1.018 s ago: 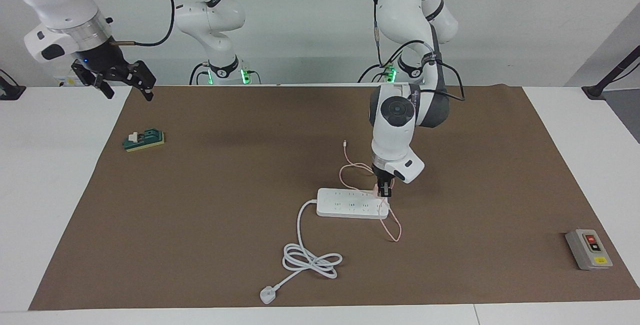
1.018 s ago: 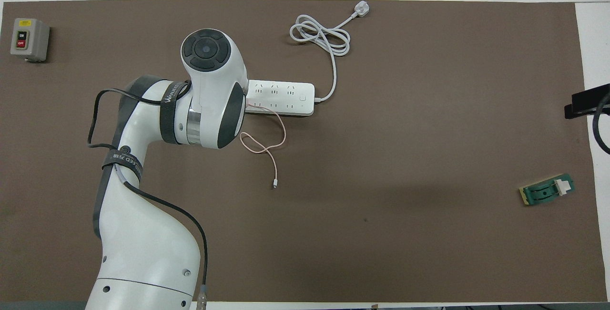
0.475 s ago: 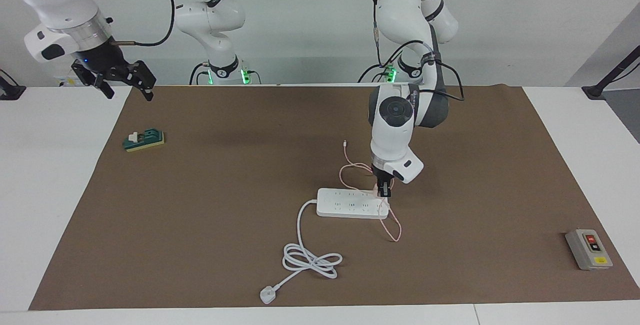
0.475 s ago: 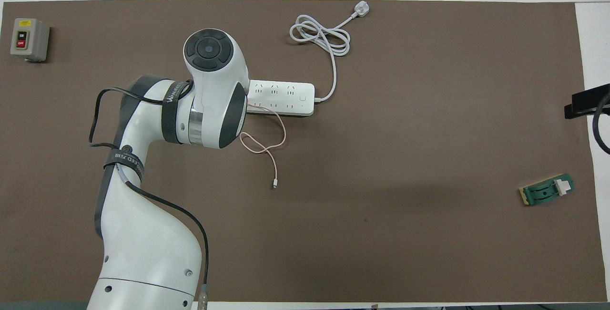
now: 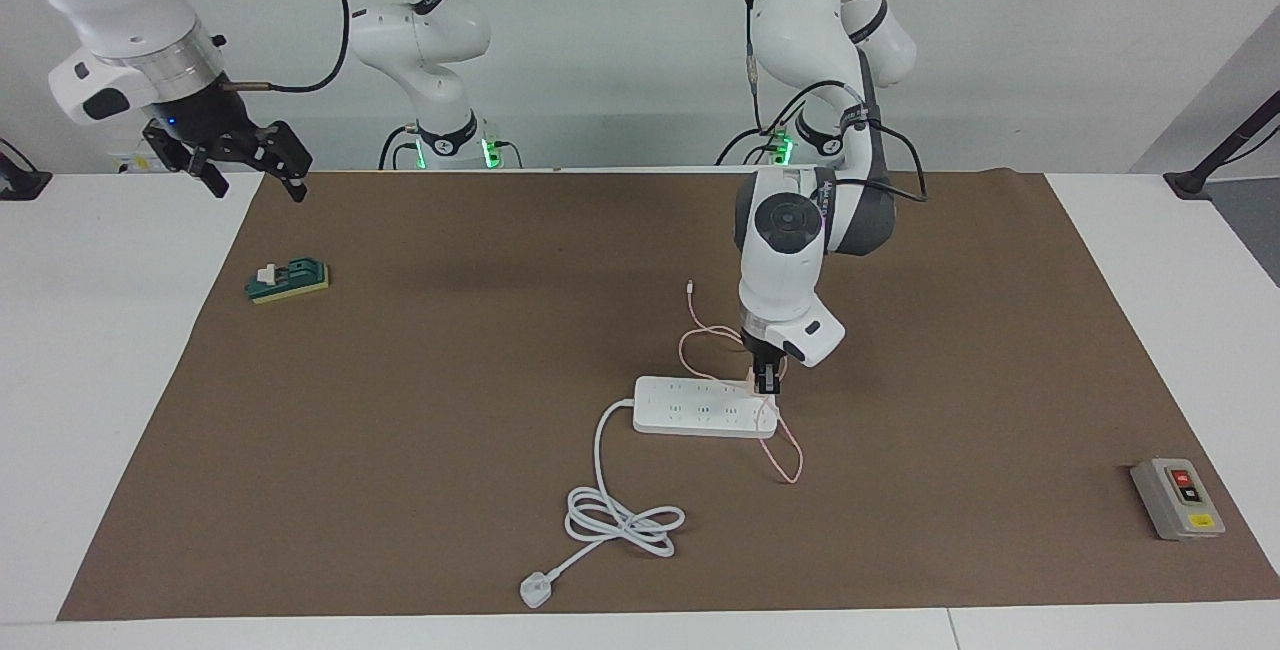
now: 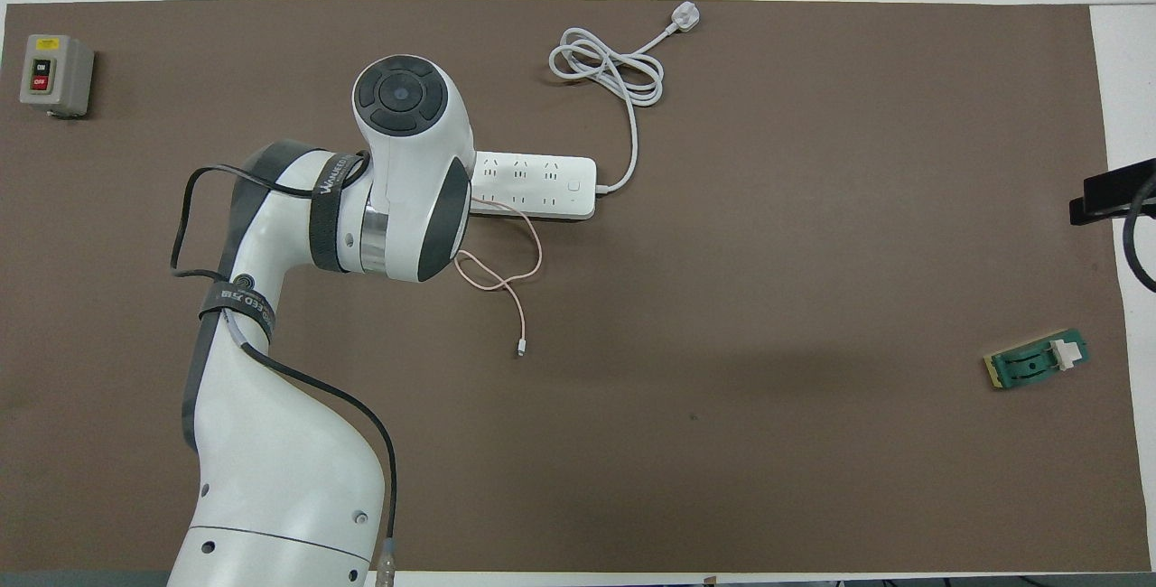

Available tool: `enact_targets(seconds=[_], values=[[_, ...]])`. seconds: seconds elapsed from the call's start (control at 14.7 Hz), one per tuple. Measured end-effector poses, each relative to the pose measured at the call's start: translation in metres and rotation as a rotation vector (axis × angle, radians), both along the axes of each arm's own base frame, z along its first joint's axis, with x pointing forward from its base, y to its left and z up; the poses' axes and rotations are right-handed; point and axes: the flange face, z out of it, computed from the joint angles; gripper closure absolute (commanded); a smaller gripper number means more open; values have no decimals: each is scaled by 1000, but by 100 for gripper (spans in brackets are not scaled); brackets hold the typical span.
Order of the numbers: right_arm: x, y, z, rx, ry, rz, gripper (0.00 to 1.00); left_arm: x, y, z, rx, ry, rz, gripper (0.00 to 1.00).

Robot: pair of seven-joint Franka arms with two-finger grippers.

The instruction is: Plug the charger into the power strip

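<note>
Pressing down at the power strip (image 5: 700, 407), mid-counter, the left hand (image 5: 766, 382) is clamped on the charger (image 5: 756, 376) at the strip's end toward the left arm. Whether the prongs are seated is hidden; release remains. The right hand (image 5: 250, 165) waits wide over the counter's right edge.

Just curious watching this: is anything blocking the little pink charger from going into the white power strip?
Nothing visible does. The left gripper, shut on the charger, is right at the power strip; only its own cable trails across that end.
</note>
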Motion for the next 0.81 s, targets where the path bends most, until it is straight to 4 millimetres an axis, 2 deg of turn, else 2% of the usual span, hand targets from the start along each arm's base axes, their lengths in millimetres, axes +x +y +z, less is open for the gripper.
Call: enact_targets(seconds=[0.54, 0.68, 0.81], values=[[0, 0, 0, 0, 0, 0, 0, 0, -1, 0, 3, -1, -3, 100], [0, 0, 0, 0, 0, 0, 0, 0, -2, -8, 11, -1, -6, 100], [0, 0, 0, 0, 0, 0, 0, 0, -3, -7, 14, 0, -6, 100]])
